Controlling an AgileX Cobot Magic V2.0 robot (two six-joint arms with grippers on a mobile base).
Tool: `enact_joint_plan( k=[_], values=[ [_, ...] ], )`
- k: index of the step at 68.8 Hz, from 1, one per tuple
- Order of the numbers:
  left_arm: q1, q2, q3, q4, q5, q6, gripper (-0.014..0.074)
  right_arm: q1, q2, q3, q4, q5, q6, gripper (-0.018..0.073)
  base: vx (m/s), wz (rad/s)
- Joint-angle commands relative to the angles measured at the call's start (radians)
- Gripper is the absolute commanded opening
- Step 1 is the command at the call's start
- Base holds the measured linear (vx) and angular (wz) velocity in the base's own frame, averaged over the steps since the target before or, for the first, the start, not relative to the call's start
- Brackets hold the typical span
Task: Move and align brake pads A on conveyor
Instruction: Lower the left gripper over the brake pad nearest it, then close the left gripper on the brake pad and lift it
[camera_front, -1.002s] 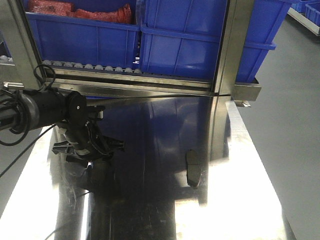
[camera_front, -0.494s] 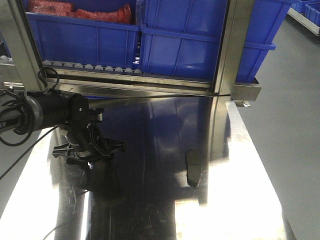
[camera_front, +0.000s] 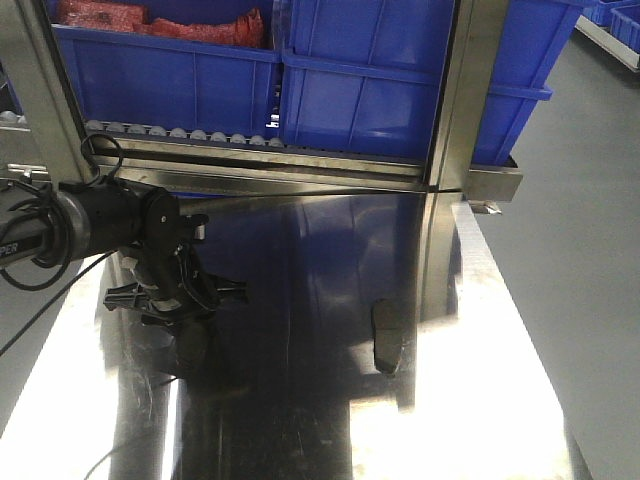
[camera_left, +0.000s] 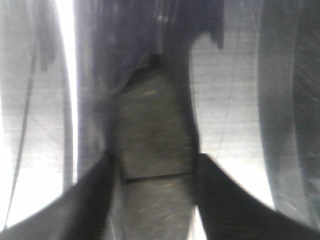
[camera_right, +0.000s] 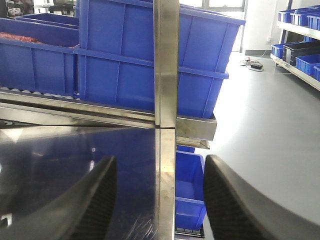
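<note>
1. The held brake pad (camera_left: 155, 135) sits lengthwise between the fingers of the left gripper (camera_left: 155, 159). It is a grey, grainy oblong with a thin groove across it, about level with the fingertips.
2. The left gripper is drawn in to the pad's width, with one dark finger (camera_left: 95, 200) against each long edge, so it has hold of the pad. The wrist view is blurred, and I cannot tell whether the pad rests on the surface or is lifted just off it.
3. In the front view this gripper points down over the left part of the steel table (camera_front: 480, 400). A dark oblong shape lies directly below it, its long side running toward the camera.
4. The second brake pad (camera_front: 387, 335) lies flat on the same table, well apart to the right and near the foot of the steel post (camera_front: 450, 100). It also runs lengthwise toward the camera.
5. The right gripper (camera_right: 160, 170) is spread wide, with nothing between its curved black fingers. It faces the post and the table's far right corner.
6. The left arm (camera_front: 90, 222) reaches in from the left edge, black and roughly level above the table.
7. Behind the table, blue bins (camera_front: 370, 90) stand above a roller track (camera_front: 180, 133), and the left bin holds red items (camera_front: 150, 20).
8. Grey floor (camera_front: 590, 200) lies to the right of the table.
</note>
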Motion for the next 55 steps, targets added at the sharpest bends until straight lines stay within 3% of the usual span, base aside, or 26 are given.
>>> enact_joint_plan(
  k=[1,9,32,55],
  values=[
    [-0.005,-0.004,-0.005,-0.018,-0.049,-0.006,0.0134,-0.002,0.014,-0.025,-0.008,-0.077,-0.004,0.0379,0.0,0.0],
    [-0.005,-0.018,-0.005,-0.01,-0.05,0.002,-0.0011,-0.002,0.014,-0.025,-0.008,-0.077,-0.004,0.0379,0.0,0.0],
    [-0.005,-0.221,-0.001,0.169,-0.055,0.001,-0.0008,-0.002,0.014,-0.025,-0.008,-0.077,-0.004,0.0379,0.0,0.0],
    [-0.005,-0.543,0.031,0.256,-0.083,-0.008,-0.0008,-0.002,0.014,-0.025,-0.008,-0.077,-0.004,0.0379,0.0,0.0]
  ],
)
